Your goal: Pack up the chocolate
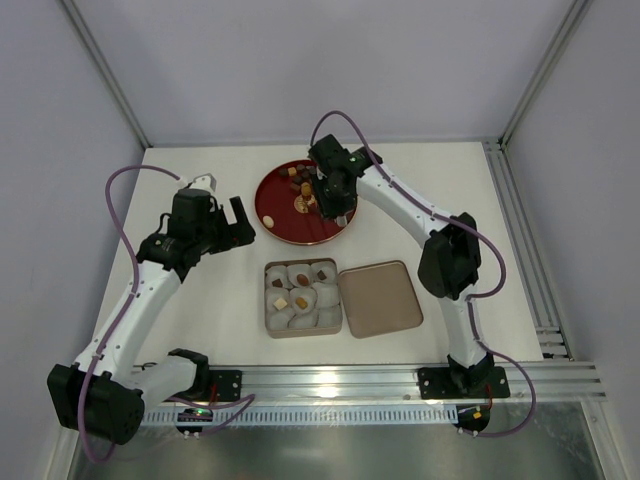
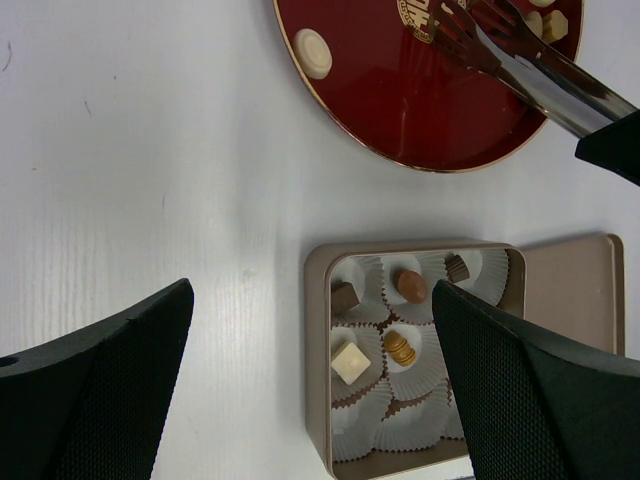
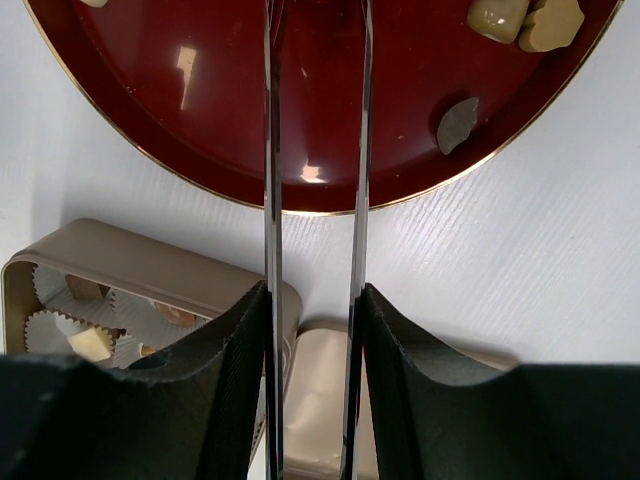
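1. Five chocolates [image 2: 410,287] already sit in the white paper cups [image 2: 400,420] of the tan box [image 2: 318,400], in its far and middle rows. The near cups that show look empty, though one is partly hidden.
2. More chocolates lie loose on the red plate [image 3: 420,60], just beyond the box: a cluster towards its far side and a cream round one at its left rim.
3. Metal tongs [image 2: 530,72] reach over the plate's middle. Their blades stand slightly apart, and I cannot tell whether the tips hold a piece.
4. The right gripper [image 3: 312,300] is clamped on the tongs' handles, poised above the plate's near rim.
5. The left gripper [image 2: 312,290] hangs spread wide over the bare table, left of the box, holding nothing.
6. The lid [image 1: 380,297] lies just right of the box.
7. Judging by this, the step in hand is fetching the next piece from the plate. That likely calls for squeezing the tongs on one chocolate, lifting it and carrying it nearward to an empty cup.
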Controlling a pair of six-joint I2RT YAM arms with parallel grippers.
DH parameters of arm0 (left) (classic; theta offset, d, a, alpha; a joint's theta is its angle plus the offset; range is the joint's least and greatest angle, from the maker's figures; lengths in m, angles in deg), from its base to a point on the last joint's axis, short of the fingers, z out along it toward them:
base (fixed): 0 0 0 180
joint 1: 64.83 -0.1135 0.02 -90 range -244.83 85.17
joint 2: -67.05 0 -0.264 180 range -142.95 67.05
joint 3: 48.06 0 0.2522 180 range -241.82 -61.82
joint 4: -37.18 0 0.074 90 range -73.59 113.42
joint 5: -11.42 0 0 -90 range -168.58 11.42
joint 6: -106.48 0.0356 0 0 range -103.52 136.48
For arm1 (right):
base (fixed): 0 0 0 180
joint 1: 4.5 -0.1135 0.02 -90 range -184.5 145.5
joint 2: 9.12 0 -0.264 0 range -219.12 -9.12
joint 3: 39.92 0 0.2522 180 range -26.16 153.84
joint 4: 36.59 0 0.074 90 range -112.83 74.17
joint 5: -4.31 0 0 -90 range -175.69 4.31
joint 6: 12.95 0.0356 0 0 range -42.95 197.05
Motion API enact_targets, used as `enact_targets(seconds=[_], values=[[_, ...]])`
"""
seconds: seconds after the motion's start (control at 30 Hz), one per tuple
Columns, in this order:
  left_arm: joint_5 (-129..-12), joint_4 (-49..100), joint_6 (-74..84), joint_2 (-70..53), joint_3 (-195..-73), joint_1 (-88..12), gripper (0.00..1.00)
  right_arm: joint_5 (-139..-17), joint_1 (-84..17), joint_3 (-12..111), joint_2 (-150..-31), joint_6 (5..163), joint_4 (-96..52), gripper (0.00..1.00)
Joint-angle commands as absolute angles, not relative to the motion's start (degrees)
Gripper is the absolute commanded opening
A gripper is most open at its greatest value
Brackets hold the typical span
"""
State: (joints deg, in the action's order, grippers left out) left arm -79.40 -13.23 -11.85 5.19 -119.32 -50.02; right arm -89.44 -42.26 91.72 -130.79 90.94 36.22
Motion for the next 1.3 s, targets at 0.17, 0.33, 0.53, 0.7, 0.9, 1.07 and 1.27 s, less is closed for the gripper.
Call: enact_targets(seconds=[0.17, 0.33, 0.53, 0.7, 0.9, 1.07, 1.27], values=[[-78.8, -11.4, -12.3, 6.1, -119.4, -50.6, 1.00, -88.3, -42.9, 95.0, -131.4, 91.5, 36.3, 0.43], [-78.8, -11.3, -12.3, 6.1, -119.4, -50.5, 1.00, -88.3, -43.2, 95.0, -131.3, 91.6, 36.4, 0.42], [-78.8, -11.4, -12.3, 6.1, -119.3, -50.6, 1.00, -88.2, -43.3, 95.7, -131.6, 91.4, 36.4, 0.38], [-78.8, -11.4, -12.3, 6.0, -119.4, -50.5, 1.00, -88.7, -43.5, 96.1, -131.7, 91.0, 37.4, 0.38], [-78.8, -11.4, -12.3, 6.0, -119.5, -50.6, 1.00, -89.0, -43.6, 95.7, -131.4, 90.6, 37.8, 0.38], [-78.8, -11.4, -12.3, 6.0, -119.4, -50.6, 1.00, -88.9, -43.6, 95.7, -131.6, 90.5, 37.9, 0.38], [-78.8, -11.4, -12.3, 6.1, -119.4, -50.5, 1.00, -89.0, -43.6, 96.5, -131.7, 90.2, 38.2, 0.34]])
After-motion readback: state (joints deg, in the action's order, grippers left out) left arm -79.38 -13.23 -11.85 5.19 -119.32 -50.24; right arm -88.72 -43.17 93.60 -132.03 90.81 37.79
